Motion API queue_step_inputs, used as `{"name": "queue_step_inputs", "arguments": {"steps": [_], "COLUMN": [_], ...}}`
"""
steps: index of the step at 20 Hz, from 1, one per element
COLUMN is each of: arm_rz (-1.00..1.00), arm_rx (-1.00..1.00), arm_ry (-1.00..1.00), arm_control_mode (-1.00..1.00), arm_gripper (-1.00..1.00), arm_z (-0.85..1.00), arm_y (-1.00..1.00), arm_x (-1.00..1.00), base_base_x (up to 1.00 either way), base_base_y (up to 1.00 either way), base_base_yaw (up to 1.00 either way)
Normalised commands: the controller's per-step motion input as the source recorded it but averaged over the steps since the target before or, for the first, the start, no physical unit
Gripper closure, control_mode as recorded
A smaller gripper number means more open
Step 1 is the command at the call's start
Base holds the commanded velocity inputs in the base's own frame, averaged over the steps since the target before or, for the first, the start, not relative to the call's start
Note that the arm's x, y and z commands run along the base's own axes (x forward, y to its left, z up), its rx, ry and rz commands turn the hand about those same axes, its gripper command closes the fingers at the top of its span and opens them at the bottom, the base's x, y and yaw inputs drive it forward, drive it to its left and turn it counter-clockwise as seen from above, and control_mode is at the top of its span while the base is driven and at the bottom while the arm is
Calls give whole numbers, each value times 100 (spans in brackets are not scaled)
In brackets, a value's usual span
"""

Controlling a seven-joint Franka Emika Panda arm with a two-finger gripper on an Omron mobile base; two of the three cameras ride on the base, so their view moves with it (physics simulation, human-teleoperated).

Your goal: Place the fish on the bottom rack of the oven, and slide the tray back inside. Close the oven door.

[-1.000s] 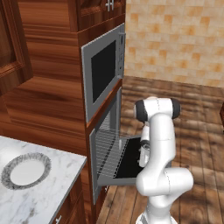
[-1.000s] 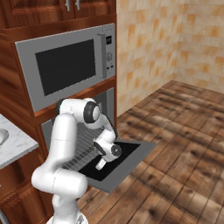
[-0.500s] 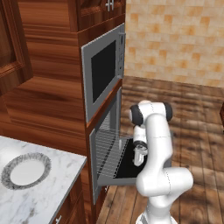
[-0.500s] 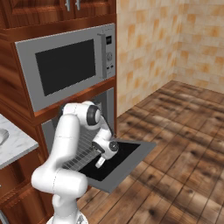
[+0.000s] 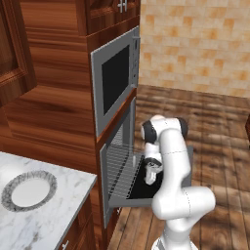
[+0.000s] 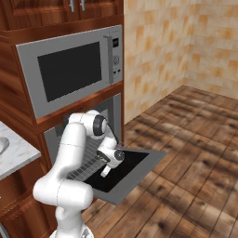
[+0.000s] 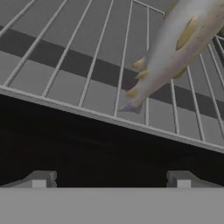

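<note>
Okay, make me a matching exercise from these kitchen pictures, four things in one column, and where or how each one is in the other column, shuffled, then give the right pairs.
Things:
1. fish
2. oven door
3. plate
4. gripper

Places or states:
A. on the marble counter
B. open, fingers apart, holding nothing
C. lying on the wire bars of the bottom rack
D. swung down flat, dark glass facing up

Pairs: 1-C, 2-D, 3-A, 4-B
</note>
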Motion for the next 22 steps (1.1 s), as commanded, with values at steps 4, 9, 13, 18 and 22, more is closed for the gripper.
{"name": "queue_step_inputs", "arguments": {"steps": [4,9,13,18,22], "arm_rz": [0,0,0,0,0], "arm_rx": [0,0,0,0,1], "arm_ry": [0,0,0,-4,-9], "arm_control_mode": [-100,-100,-100,-100,-100], "arm_gripper": [-100,-100,-100,-100,-100], "arm_z": [-42,-58,-69,-98,-68], "arm_y": [24,19,31,40,72], "arm_x": [43,45,51,43,45], "base_base_x": [0,0,0,0,0], "base_base_y": [0,0,0,0,0], "base_base_yaw": [0,0,0,0,0]}}
